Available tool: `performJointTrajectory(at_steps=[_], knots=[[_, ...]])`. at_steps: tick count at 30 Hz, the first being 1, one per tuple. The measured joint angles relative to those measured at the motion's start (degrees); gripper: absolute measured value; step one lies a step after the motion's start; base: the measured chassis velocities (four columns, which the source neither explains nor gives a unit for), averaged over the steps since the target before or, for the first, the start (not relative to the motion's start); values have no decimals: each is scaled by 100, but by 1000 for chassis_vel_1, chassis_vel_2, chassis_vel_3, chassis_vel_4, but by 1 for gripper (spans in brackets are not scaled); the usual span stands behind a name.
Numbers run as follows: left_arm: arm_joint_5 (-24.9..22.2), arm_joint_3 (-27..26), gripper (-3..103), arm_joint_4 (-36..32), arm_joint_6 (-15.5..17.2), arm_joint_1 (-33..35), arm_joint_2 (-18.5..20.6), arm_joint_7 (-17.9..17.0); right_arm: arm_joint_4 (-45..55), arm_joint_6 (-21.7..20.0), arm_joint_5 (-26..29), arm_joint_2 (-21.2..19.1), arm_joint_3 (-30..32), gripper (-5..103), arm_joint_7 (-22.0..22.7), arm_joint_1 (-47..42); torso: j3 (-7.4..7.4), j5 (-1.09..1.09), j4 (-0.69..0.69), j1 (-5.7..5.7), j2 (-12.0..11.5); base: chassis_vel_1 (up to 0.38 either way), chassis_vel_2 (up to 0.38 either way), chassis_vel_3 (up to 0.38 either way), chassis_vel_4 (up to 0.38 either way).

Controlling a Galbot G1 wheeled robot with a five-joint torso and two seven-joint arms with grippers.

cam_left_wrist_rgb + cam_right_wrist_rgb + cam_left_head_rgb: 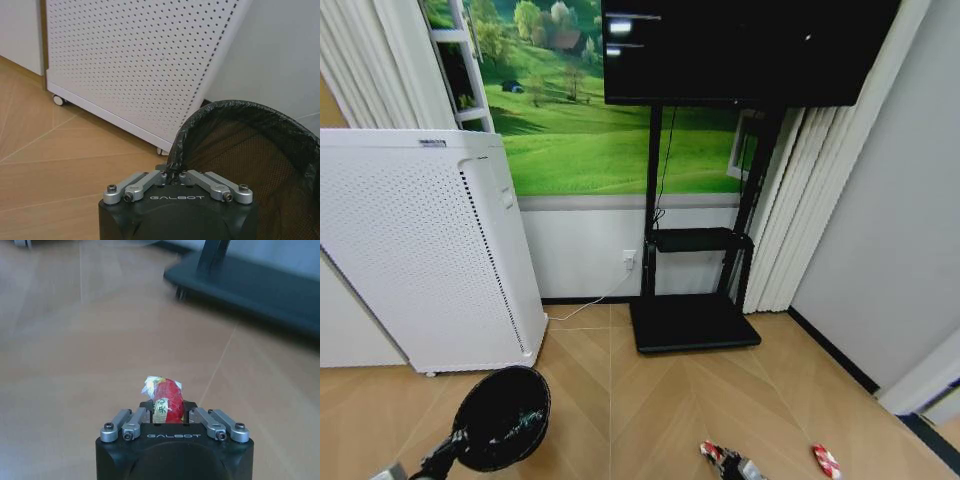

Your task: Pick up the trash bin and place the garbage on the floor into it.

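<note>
Left gripper [172,175] is low by the white appliance [415,250], pinching the bin [502,417] by its rim. Right gripper [168,415] hangs over the floor, clamped on a red wrapper [165,399]; another wrapper [826,460] lies to its right.

A small round black trash bin [502,417] with a glossy black liner hangs above the wooden herringbone floor [650,400], held at its rim by the left gripper [457,440] at the bottom left. Just behind it stands a tall white perforated appliance [420,250]. One crumpled red-and-white wrapper lies on the floor at the lower right, another is held in the right gripper. A black television stand [695,322] stands against the wall.
</note>
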Motion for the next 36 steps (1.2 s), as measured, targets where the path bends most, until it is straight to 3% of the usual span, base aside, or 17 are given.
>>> performJointTrajectory(at_steps=[2, 6, 9, 11, 14, 18, 21, 24, 25, 27, 36], knots=[[13, 129, 4, 33, 43, -129, 82, 10, 724, -58, 366, -141, 125, 28, -18, -328, 0, -1, 2, 0, 0, 0, 0, 0, 0], [60, 274, 4, 114, 59, -311, 192, 67, 1270, -87, 637, -215, 239, 28, -23, -587, 0, -2, 1, 0, 0, 0, 0, 0, 0], [304, 813, 4, 450, 37, -956, 556, 249, 2499, -23, 1219, -268, 363, 28, -27, -1039, 0, 1, 0, 0, 0, 0, 0, 0, 0], [407, 1020, 4, 558, 3, -1138, 661, 302, 2766, -29, 1342, -272, 363, 28, -27, -1110, 0, 1, 0, 0, 0, 0, 0, 0, 0], [615, 1386, 4, 805, -84, -1478, 858, 572, 3316, -157, 1745, -317, 259, 28, -8, -1175, 0, -5, -5, 0, 0, 0, 0, 0, 0], [796, 1902, 4, 1216, -227, -1925, 1151, 1142, 3956, -369, 2235, -513, -70, 28, -4, -1063, 0, -3, 3, 0, 0, 0, 0, 0, 0], [1022, 2239, 4, 1489, -317, -2212, 1342, 1383, 4054, -369, 2257, -519, -118, 28, -51, -1029, 0, 1, 2, 0, 0, 0, 0, 0, 0], [1154, 3054, 4, 2023, -428, -2939, 1607, 1622, 4184, -363, 2248, -478, -139, 28, -127, -1003, 1, -3, 3, 0, 0, 0, 0, 0, 0], [1154, 3054, 4, 2023, -428, -2939, 1607, 1622, 4184, -363, 2248, -478, -139, 28, -127, -1003, 1, -3, 3, 0, 0, 0, 0, 0, 0], [1106, 4153, 4, 2580, -585, -4043, 1564, 1840, 4442, -360, 2244, -511, -140, 28, -202, -1101, 1, 0, -2, 1, 0, 0, 0, 0, 0], [882, 5566, 4, 3067, -659, -5278, 1146, 2006, 4559, -382, 2211, -512, -199, 28, -213, -1135, 1, 3, -1, 1, 0, 0, 0, 0, 0]])
